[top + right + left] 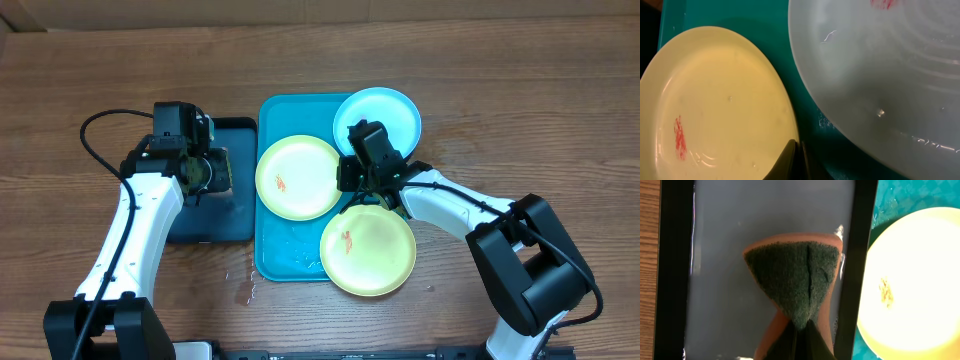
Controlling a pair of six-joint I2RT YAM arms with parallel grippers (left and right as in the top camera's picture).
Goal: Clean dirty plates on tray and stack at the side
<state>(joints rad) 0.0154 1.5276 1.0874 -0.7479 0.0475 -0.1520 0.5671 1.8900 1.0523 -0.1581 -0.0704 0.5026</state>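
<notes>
1. The left gripper (pixel 210 170) hangs over the dark tray (pixel 235 215), left of centre in the overhead frame. Its jaws pinch a sponge (pixel 795 275), green scouring face towards the wrist camera and orange body behind. I cannot tell whether the sponge touches the dark tray
2. The right gripper (pixel 368 195) is at the centre of the overhead frame, fingers pressed together and pinching the rim of the upper yellow plate. In the wrist view its tips (pixel 796 160) sit at the bottom edge, right at the rim of that plate
3. The turquoise tray (pixel 285 250) lies mid-frame, just beside the dark tray. It carries the cyan plate (pixel 385 110) at upper right, the upper yellow plate (pixel 297 177) at left and the lower yellow plate (pixel 368 250) at lower right, which overhangs the rim
4. Both yellow plates show small orange-red smears
5. Wet patches glisten on the tray's lower left floor
6. Everything rests on a wood-grain table (pixel 500 100), with droplets on it below the dark tray
</notes>
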